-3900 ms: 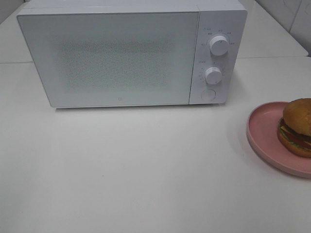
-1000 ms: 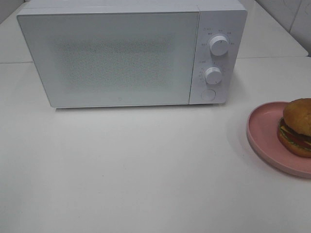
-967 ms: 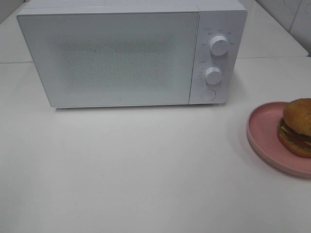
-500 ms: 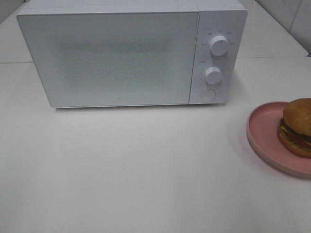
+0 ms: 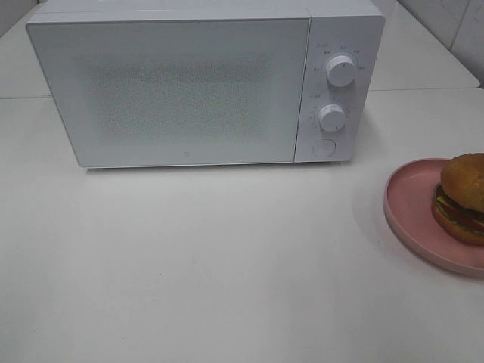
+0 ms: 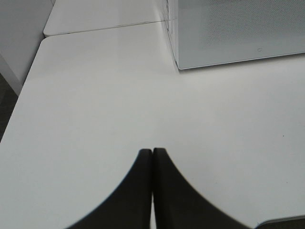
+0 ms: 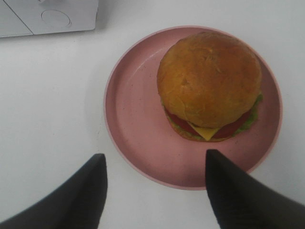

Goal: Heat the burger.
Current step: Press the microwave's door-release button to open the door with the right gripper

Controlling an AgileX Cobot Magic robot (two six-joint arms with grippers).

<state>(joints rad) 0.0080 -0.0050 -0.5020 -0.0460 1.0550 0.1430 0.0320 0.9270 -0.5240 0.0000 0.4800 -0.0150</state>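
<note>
Burger (image 7: 209,83) on plate (image 7: 136,129) — beyond spread right claw (image 7: 156,156)

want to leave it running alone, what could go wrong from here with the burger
The microwave door is shut, so bringing food over first would likely hit it. The burger sits off-centre on the pink plate; lifting the plate by one rim may tip it. The open right gripper could squash the burger if it grips it directly.

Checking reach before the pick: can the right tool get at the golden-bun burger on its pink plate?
Probably yes: the open right tool faces the round golden-bun burger on the pink round plate, nothing between.
</note>
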